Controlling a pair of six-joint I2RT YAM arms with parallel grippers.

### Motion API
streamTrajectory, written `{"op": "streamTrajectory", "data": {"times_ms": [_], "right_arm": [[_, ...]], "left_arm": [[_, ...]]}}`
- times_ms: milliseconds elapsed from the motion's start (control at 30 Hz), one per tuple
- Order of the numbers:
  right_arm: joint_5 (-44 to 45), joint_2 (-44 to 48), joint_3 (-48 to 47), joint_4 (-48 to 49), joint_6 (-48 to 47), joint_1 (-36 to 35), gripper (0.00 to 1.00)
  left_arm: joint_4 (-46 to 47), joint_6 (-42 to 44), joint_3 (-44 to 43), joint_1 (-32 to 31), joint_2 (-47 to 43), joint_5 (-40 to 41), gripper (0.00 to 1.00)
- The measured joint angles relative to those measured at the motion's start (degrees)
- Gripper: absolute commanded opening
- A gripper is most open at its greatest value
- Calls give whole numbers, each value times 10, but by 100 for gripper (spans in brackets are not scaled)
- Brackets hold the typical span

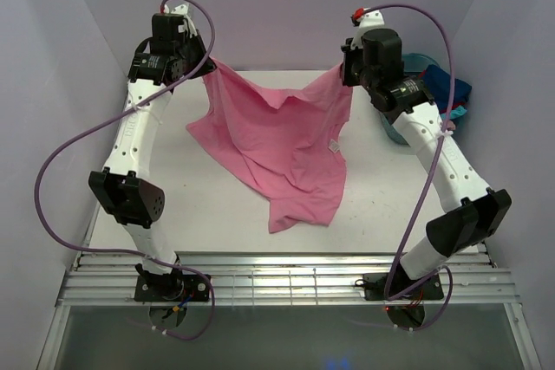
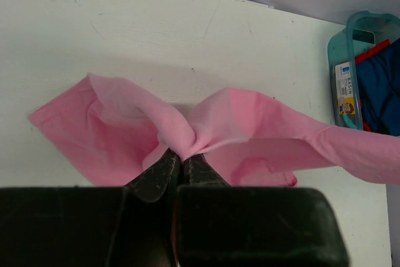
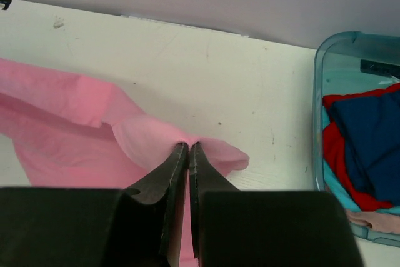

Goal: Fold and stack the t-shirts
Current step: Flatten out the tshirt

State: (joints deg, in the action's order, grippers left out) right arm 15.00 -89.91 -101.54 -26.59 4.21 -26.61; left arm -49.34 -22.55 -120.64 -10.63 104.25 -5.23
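A pink t-shirt point(image 1: 277, 140) hangs stretched between my two grippers above the white table, its lower part draped down onto the surface. My left gripper point(image 1: 208, 65) is shut on the shirt's far left edge, with cloth bunched at its tips point(image 2: 181, 153). My right gripper point(image 1: 345, 71) is shut on the shirt's far right edge; pink cloth point(image 3: 150, 142) is pinched between its fingers point(image 3: 188, 146). More t-shirts, dark blue point(image 3: 369, 129), red point(image 3: 340, 154) and turquoise, lie in the tub at the right.
A teal plastic tub point(image 1: 416, 62) stands at the back right of the table point(image 1: 208, 214), partly behind my right arm. Pale walls close in the back and sides. A metal rail point(image 1: 286, 279) runs along the near edge.
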Motion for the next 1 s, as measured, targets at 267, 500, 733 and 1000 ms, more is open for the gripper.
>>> {"op": "streamTrajectory", "data": {"times_ms": [267,500,733,1000], "right_arm": [[-91,-30,-106,-77,33,55,8],[-97,84,-104,-142,29,8,8],[-55,177,-97,-205,38,-96,8],[55,160,-130,-331,101,-262,8]], "left_arm": [[9,2,35,0,-32,2,0],[12,11,118,-8,-148,-21,0],[14,-3,192,-78,-267,-33,0],[-45,-53,246,-130,-345,1,0]]}}
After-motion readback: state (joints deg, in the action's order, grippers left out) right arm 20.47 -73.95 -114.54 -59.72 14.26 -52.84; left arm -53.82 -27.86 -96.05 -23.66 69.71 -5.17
